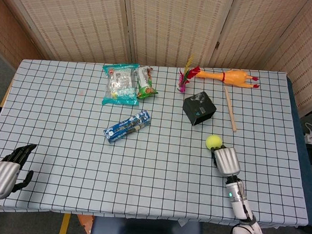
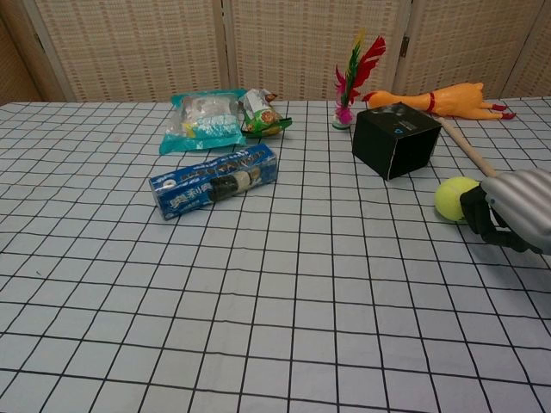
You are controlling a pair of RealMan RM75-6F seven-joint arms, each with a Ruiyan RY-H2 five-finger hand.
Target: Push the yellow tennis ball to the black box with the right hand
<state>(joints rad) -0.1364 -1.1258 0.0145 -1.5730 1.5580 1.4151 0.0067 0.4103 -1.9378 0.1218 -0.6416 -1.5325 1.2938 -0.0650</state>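
Right hand [image 1: 225, 159] touches yellow tennis ball [image 1: 213, 142], near black box [image 1: 199, 108].

Silver ribbed shell on each robot hand [image 1: 225, 159], black fingers [image 2: 479, 222], slim white forearm with green light.

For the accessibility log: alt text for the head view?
The right robot hand sits right in front of the yellow tennis ball, with the black box just beyond it on a checked table. The left robot hand rests at the table's near left corner.
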